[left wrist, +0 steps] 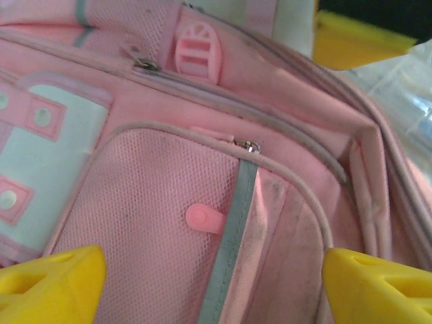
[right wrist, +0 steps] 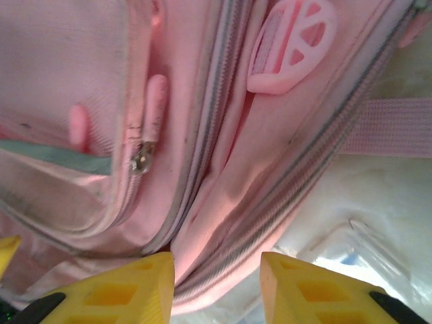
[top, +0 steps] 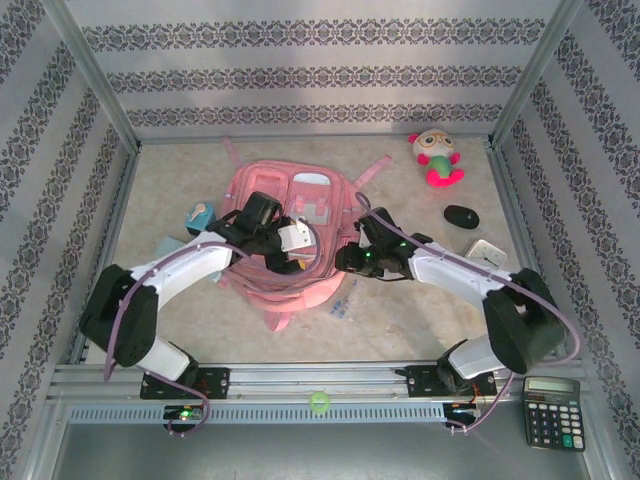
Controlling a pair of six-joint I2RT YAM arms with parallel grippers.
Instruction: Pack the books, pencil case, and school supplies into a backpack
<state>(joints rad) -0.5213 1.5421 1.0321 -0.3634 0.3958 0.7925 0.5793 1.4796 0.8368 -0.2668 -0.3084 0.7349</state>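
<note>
- Left pincer gapes wide, empty, over the backpack.
- Right pincer is parted at its zip edge, pinching nothing.
- Fabric looks soft and floppy; seams likely grip best.

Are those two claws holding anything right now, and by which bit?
The right gripper holds nothing; its fingers stand apart over the large pink fabric backpack's zippered edge. The left gripper stands open, holding nothing.

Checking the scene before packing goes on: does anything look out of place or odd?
Yes. A clear plastic packet lies at the backpack's near right corner, seemingly partly under it, easy to miss. The calculator sits off the table, beyond its near right corner, apart from the other items.
</note>
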